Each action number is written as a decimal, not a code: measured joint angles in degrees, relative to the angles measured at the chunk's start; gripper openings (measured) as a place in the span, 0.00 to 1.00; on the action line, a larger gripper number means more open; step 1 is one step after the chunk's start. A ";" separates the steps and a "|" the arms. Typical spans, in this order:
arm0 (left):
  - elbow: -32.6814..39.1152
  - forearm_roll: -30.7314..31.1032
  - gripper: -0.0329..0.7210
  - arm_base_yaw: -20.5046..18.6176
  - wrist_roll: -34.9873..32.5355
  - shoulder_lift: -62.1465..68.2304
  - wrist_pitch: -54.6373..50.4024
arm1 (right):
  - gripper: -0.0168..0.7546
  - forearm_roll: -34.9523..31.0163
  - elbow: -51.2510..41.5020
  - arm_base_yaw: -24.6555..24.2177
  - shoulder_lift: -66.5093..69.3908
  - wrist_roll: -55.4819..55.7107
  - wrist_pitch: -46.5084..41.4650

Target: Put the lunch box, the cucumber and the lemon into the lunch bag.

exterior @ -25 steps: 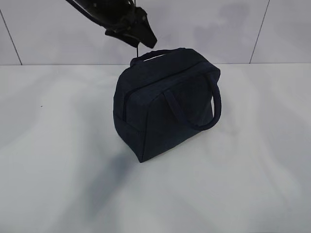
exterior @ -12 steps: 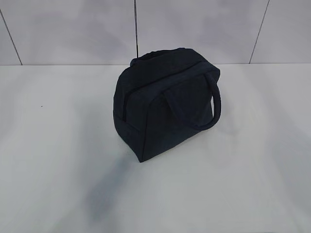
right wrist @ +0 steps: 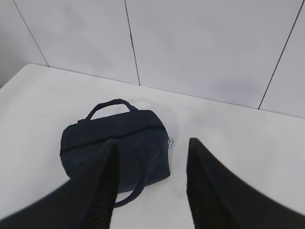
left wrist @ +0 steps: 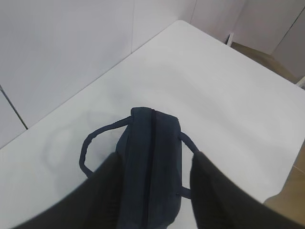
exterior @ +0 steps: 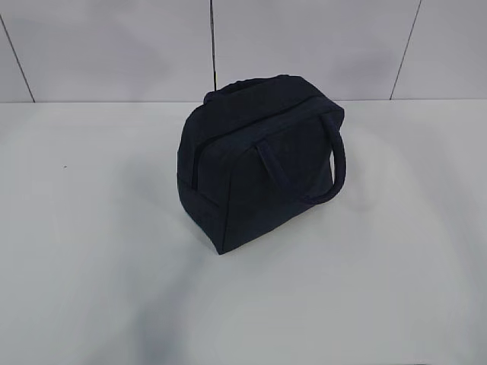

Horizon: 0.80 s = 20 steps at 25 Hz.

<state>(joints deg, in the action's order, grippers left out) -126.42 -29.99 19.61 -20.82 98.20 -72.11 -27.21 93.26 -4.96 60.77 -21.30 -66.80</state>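
While both grippers hang above with jaws spread and empty, the lunch bag (exterior: pixel 259 160) sits zipped on the table (exterior: pixel 91 266).
I judge it soft and light; I'd pinch its loop handle (right wrist: pixel 108 106).

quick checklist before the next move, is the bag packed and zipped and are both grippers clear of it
1. Lunch bag upright on the table: ok.
2. Zipper closed along the top: ok, it looks shut.
3. Lunch box, cucumber, lemon off the table: ok, none visible outside; whether they are inside: cannot tell.
4. Left gripper clear of bag: ok, jaws apart, above it, holding nothing.
5. Right gripper clear of bag: ok, jaws apart, empty.
6. Handles free: ok.
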 joint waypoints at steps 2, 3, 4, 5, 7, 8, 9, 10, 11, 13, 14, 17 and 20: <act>3.02 0.04 0.49 0.00 0.02 -4.62 0.00 | 0.47 1.13 -4.11 0.00 -4.75 1.47 -0.14; 5.37 0.17 0.49 0.00 0.11 -7.22 -0.03 | 0.47 1.95 -6.79 0.00 -7.76 2.30 -0.14; 8.18 0.44 0.49 0.00 0.11 -9.48 -0.03 | 0.47 3.02 -9.96 0.00 -11.39 3.06 -0.17; 10.83 0.68 0.49 0.00 0.11 -12.30 0.25 | 0.47 4.27 -12.22 0.00 -13.97 4.03 -0.17; 18.17 1.57 0.49 0.12 0.11 -18.40 2.55 | 0.47 6.49 -16.80 0.00 -19.82 5.34 -0.37; 22.20 2.00 0.49 0.12 0.11 -21.21 4.02 | 0.47 7.89 -18.97 0.00 -22.82 5.98 -0.48; 25.72 2.29 0.49 0.12 0.11 -24.78 6.07 | 0.47 8.75 -20.62 0.00 -25.17 6.51 -0.82; 30.05 2.58 0.49 0.12 0.11 -28.55 8.22 | 0.47 9.58 -22.66 0.00 -28.20 6.95 -1.64; 34.38 2.72 0.49 0.12 0.11 -31.84 9.98 | 0.47 10.11 -23.99 0.00 -30.19 7.29 -2.38; 42.04 2.72 0.49 0.12 0.14 -39.90 13.36 | 0.47 11.09 -27.26 0.22 -34.58 8.38 -3.60; 46.02 2.99 0.48 0.12 0.38 -43.88 14.34 | 0.47 11.39 -28.68 0.22 -36.56 8.81 -4.00; 56.28 6.11 0.47 0.12 1.78 -54.71 14.86 | 0.47 11.63 -33.99 0.24 -41.81 9.89 -4.91; 64.99 10.00 0.46 0.12 3.75 -64.93 13.45 | 0.47 11.75 -39.56 0.73 -45.90 10.14 -5.05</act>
<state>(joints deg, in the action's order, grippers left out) -61.44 -19.99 19.73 -17.07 33.27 -58.66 -15.46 53.70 -4.23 14.87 -11.16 -71.85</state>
